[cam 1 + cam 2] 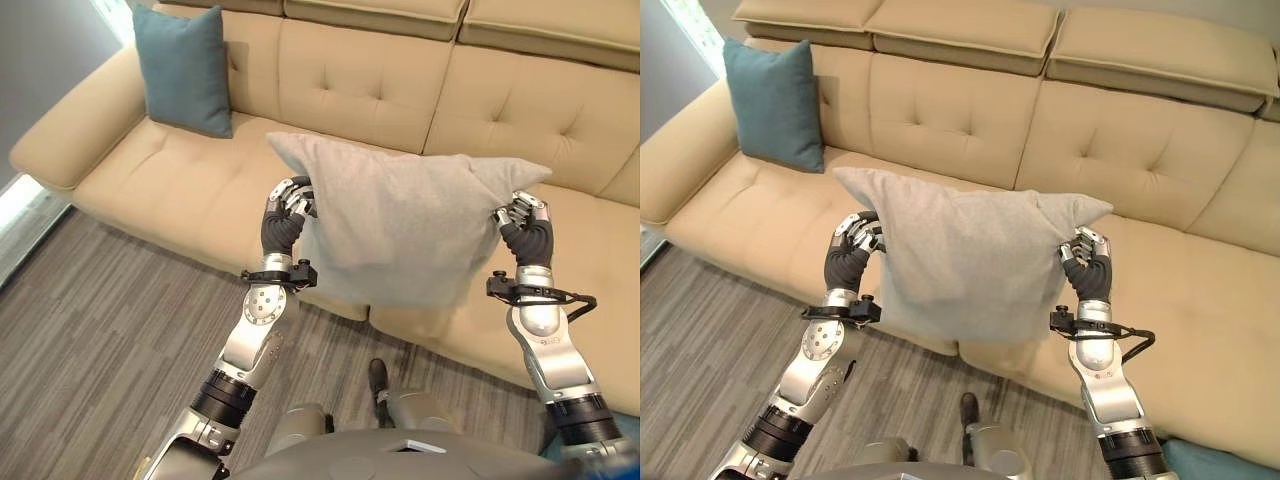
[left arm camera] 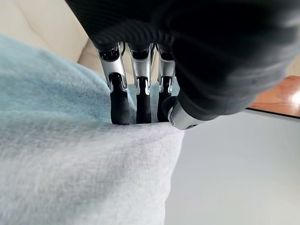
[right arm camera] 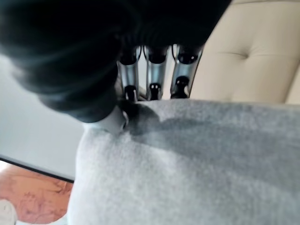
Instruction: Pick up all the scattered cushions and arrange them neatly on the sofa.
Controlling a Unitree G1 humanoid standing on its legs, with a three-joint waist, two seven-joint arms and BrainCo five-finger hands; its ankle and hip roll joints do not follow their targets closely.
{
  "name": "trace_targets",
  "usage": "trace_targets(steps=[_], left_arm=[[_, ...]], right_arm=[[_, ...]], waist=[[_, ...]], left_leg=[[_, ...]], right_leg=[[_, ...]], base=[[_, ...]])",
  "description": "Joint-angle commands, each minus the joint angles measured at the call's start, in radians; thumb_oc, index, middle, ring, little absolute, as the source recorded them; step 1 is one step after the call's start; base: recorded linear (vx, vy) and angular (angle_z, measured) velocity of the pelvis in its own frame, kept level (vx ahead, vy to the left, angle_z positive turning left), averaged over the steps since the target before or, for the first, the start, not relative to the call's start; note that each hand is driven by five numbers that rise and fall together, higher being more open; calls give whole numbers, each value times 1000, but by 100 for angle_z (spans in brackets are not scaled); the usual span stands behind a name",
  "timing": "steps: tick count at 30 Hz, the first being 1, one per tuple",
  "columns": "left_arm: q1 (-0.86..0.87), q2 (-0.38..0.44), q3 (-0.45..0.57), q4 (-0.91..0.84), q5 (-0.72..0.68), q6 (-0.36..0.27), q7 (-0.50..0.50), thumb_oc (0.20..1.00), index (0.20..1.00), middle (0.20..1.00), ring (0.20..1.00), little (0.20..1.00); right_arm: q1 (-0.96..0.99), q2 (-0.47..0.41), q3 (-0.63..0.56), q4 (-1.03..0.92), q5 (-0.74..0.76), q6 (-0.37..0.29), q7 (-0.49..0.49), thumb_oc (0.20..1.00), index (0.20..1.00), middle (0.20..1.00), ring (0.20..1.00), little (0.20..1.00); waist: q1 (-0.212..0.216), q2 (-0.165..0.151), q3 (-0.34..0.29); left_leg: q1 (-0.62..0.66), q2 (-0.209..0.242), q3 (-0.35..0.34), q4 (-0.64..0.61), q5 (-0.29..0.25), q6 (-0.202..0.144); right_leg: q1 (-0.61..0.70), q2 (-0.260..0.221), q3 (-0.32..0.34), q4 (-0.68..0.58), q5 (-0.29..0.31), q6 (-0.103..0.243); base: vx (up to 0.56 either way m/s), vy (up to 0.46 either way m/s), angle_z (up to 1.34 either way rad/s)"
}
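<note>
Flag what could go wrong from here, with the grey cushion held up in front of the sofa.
The left hand and right hand each pinch only an upper corner of the grey cushion, so one corner could slip and the cushion swing or drop to the floor. It also hangs over the front edge of the sofa, so released here it may slide off.

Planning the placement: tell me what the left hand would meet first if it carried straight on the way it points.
Probably the sofa's backrest: the left hand, pinching the grey cushion, points up over the seat towards it. Depth is unclear.
</note>
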Motion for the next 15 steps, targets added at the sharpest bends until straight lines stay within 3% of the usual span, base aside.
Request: trace_targets(steps=[1, 2, 6, 10, 13, 15], left_arm=[[-78, 21, -32, -84, 21, -53, -45, 200, 200, 200, 200, 200], [-80, 22, -26, -82, 23, -53, -39, 200, 200, 200, 200, 200], [-66, 17, -6, -102, 7, -60, -36, 200, 200, 200, 200, 200], [-81, 44, 18, -109, 24, -62, -18, 200, 200, 200, 200, 200], [-89, 50, 42, -118, 28, -70, -12, 200, 200, 200, 200, 200], [-81, 45, 47, -116, 28, -81, -16, 200, 200, 200, 200, 200]], right_arm=[[-74, -14, 3, -92, 2, -91, -11, 200, 200, 200, 200, 200], [-79, -9, 1, -85, 4, -89, -18, 200, 200, 200, 200, 200], [-81, 10, 7, -82, -12, -74, -1, 200, 200, 200, 200, 200], [-129, 22, 24, -66, -29, -64, 25, 200, 200, 200, 200, 200], [-167, 36, 40, -57, -17, -67, 28, 200, 200, 200, 200, 200], [-177, 27, 32, -59, -31, -64, 26, 200, 200, 200, 200, 200]], waist=[[8, 8, -11], [15, 9, -8], [35, 18, -22], [51, 39, -22], [70, 52, -26], [62, 58, -30]], left_leg=[[20, 7, -15, -245, 176, -21], [6, 14, -17, -267, 203, -30], [86, -3, -22, -296, 169, -17], [198, 0, 37, -349, 130, 36], [224, 15, 63, -374, 120, 27], [243, 26, 78, -390, 123, 20]], right_leg=[[113, -3, 31, 8, -81, 113], [135, -2, 38, 7, -92, 112], [160, -21, 63, 66, -118, 133], [57, -86, 26, 312, -69, 193], [41, -179, -101, 173, -64, 201], [14, -192, -113, 123, -28, 218]], base=[[263, 54, -42], [242, 92, -37], [246, 164, -74], [167, 164, -88], [47, -51, -66], [16, -75, -97]])
